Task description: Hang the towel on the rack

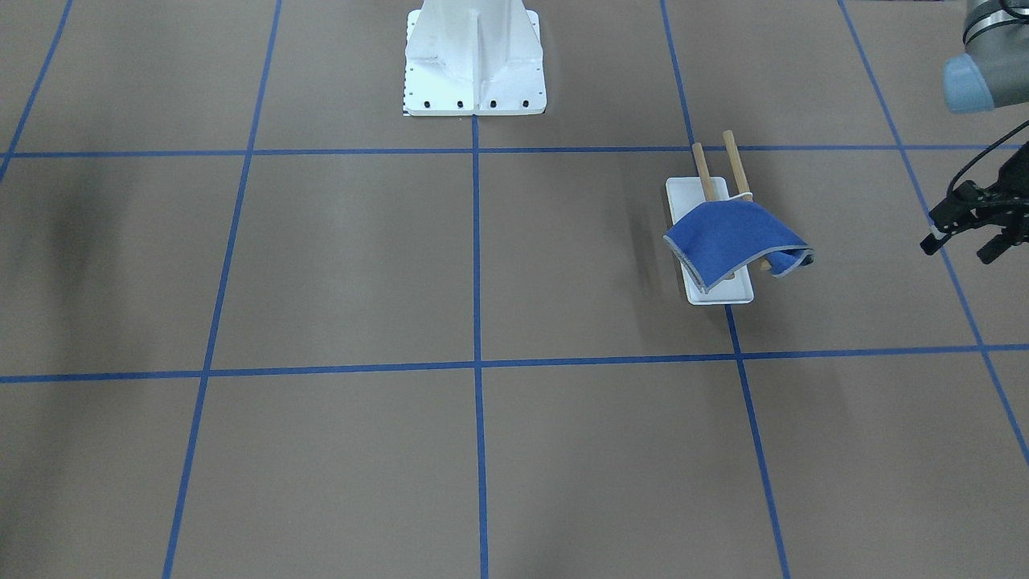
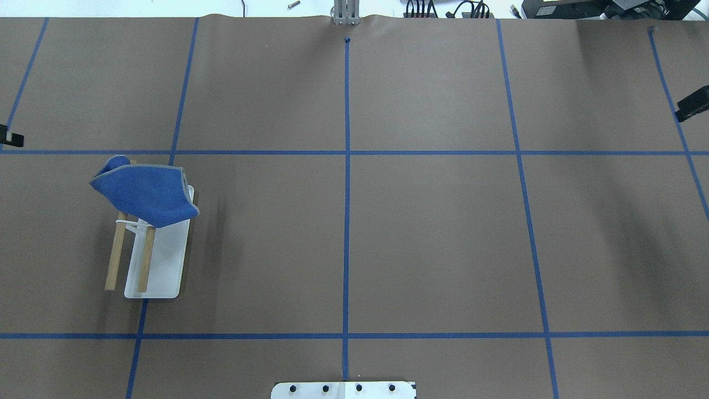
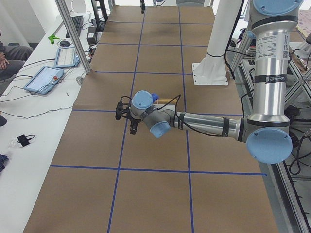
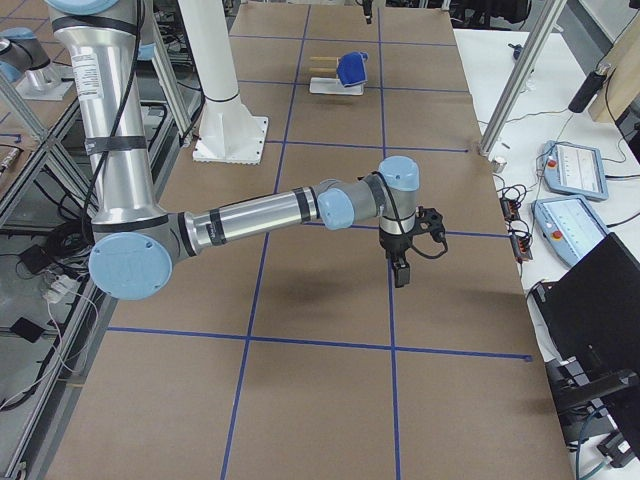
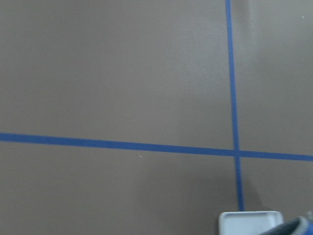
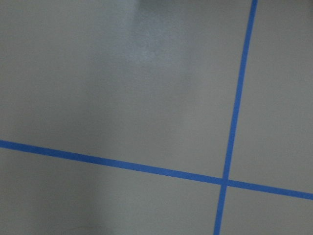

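Note:
The royal-blue towel lies draped over the free ends of the rack's two wooden dowels, one corner hanging off the side. The rack's white base sits flat on the table; rack and towel also show at the left in the overhead view. My left gripper is open and empty, apart from the rack on its inner side. In the left wrist view a corner of the base and the towel's edge show. My right gripper is over the table's right half; I cannot tell its state.
The large white bolted pedestal stands at the table's middle on the robot's side. Blue tape lines divide the brown table into squares. Tablets and cables lie on the white bench along the table's side opposite the robot.

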